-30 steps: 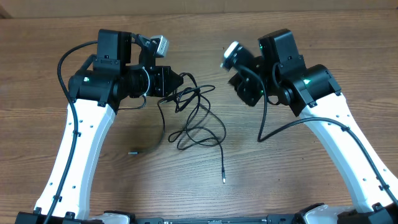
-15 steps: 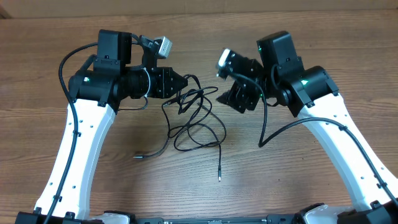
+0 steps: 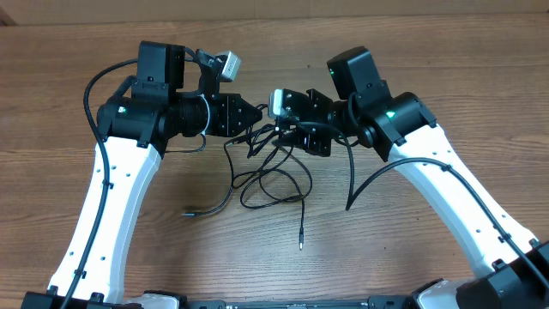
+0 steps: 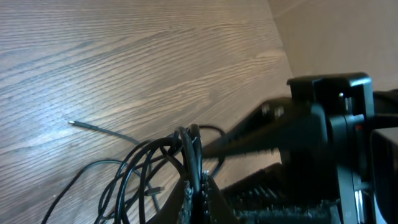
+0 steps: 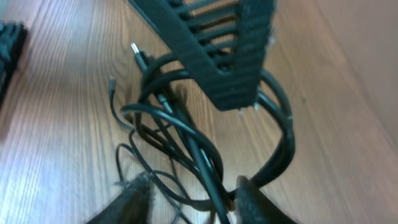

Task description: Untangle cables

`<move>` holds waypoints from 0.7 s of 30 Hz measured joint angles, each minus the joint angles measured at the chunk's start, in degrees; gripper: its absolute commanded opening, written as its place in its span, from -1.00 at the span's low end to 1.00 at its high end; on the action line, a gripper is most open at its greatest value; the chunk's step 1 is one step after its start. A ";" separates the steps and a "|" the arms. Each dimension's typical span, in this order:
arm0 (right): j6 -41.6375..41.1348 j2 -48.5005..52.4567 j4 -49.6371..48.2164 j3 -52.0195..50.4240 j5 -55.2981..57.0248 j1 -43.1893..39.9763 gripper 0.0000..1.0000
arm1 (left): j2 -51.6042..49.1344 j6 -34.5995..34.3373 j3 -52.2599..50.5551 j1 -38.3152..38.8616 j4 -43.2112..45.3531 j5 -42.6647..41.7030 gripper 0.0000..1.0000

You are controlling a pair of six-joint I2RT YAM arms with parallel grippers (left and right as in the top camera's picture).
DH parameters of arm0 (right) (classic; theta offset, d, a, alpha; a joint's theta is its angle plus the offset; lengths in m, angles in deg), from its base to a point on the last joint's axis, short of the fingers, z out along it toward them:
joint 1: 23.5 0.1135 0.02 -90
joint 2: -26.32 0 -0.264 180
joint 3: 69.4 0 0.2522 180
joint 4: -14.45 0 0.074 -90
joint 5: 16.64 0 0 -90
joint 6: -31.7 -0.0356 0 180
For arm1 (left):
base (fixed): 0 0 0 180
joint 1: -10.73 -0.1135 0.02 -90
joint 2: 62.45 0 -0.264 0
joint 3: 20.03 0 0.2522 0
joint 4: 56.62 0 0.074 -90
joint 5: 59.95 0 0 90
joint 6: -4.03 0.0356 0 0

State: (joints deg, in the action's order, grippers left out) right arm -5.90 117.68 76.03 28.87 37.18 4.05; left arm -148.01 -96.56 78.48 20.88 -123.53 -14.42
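Hanging in the air: cables in a tangle, between the two arms.
Left jaws: pinched on the tangle's top.
Right jaws: apart, with strands lying between them, right beside the left.

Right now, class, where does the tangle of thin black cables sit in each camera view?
Overhead: tangle of thin black cables, centre, below the ribbed black left gripper.
Left wrist: cables lower left, reaching that gripper's tips.
Right wrist: cables centre, under that gripper.
Shared landmark: the left gripper.
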 measured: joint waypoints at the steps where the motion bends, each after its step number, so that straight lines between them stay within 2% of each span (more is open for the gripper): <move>1: 0.09 0.31 0.31 0.00 0.02 0.35 -0.44 | 0.00 0.00 0.00 0.00 0.00 0.68 -0.92; 9: 0.33 1.16 0.28 0.00 -0.02 1.40 -0.35 | 0.00 -1.51 0.00 0.04 0.61 2.34 -0.92; 11: 0.39 2.73 0.09 0.00 -0.04 1.81 -0.14 | 0.00 -1.55 0.00 0.37 0.61 2.71 -0.91; 15: 0.50 4.74 -1.55 -0.11 0.02 2.27 0.01 | 0.00 -1.60 0.00 0.37 0.63 2.78 -0.92; 21: 0.37 4.87 -5.25 -0.15 0.66 2.45 0.01 | 0.00 -1.75 0.00 0.37 0.50 3.04 -0.92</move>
State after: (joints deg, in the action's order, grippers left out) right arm -5.53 122.55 70.78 28.72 37.83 6.50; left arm -148.01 -98.31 78.48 21.25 -123.02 -11.38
